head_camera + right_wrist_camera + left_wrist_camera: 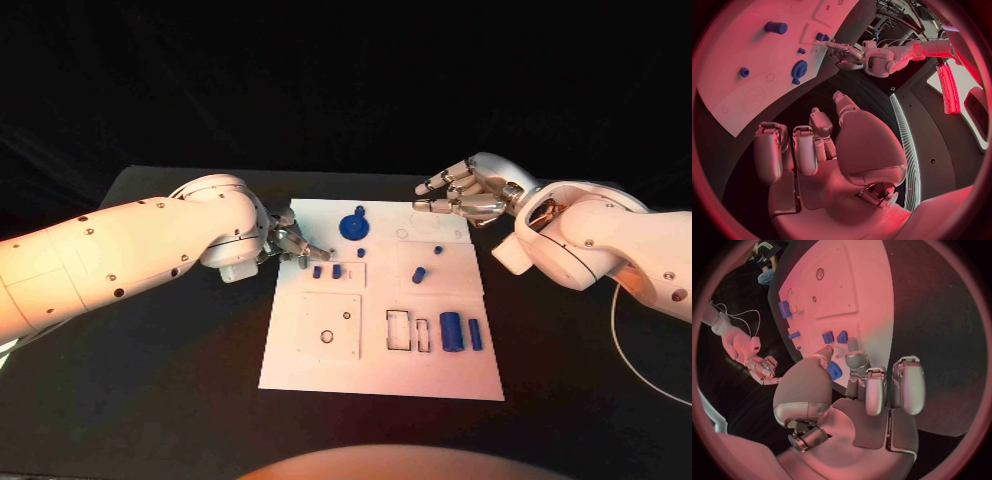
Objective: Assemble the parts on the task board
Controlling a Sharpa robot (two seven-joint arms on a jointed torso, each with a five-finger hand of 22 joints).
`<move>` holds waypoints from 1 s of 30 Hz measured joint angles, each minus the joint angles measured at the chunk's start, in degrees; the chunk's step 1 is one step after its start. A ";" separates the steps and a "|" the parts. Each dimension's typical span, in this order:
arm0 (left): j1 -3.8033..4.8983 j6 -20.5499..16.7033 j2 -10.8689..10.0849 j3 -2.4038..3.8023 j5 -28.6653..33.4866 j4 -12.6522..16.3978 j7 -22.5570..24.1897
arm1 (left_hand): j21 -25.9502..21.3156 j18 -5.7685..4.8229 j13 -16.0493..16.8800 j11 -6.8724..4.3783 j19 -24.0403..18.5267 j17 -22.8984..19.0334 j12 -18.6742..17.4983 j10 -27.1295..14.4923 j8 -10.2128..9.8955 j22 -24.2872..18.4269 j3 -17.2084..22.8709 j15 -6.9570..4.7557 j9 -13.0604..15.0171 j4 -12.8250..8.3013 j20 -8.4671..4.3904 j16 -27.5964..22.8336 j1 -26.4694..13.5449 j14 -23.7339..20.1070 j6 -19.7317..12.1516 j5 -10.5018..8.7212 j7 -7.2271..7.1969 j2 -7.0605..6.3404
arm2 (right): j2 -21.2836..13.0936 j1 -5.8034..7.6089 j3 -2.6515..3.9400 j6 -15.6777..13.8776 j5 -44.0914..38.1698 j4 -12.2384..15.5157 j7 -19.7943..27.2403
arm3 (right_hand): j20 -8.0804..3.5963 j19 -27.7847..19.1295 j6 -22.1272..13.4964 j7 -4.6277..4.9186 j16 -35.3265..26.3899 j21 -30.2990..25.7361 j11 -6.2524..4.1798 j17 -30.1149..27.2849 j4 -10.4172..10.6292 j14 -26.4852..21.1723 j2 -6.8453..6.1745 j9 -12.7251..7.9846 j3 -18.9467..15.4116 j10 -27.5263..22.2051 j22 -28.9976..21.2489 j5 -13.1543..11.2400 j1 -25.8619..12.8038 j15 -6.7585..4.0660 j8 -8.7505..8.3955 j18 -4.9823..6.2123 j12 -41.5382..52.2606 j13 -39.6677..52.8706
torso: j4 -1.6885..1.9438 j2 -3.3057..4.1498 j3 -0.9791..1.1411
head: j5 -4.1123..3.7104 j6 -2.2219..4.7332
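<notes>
task board [325,365]: white plate, outlined recesses, small blue parts [451,331] | left hand [286,243]: fingers apart, empty, at board's edge | right hand [464,191]: fingers spread, empty

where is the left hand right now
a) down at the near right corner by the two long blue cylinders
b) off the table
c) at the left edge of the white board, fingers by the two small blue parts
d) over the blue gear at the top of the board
c: in the head view the left hand sits at the left edge of the task board, fingers beside the two small blue parts.
</notes>
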 measured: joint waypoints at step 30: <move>-2.28 -21.78 5.14 -2.46 -15.58 -3.05 33.93 | -46.58 7.56 -37.97 7.29 -13.84 -21.39 -36.67 -19.69 -19.50 -27.89 -0.39 5.49 -18.42 -5.72 5.28 -30.36 30.65 -6.74 -6.78 0.00 5.21 -1.02 | 0.18 -0.01 -0.08 0.13 0.07 -0.14 0.01 | 0.00 0.00 0.00 0.00 0.00 0.00 0.00 -0.02 0.24 0.00 0.00 0.00 -0.24 0.00 0.00 0.00 0.00 0.00 0.00 0.00 0.00 0.01 | -0.08 0.08 -0.05 | -1.27 1.10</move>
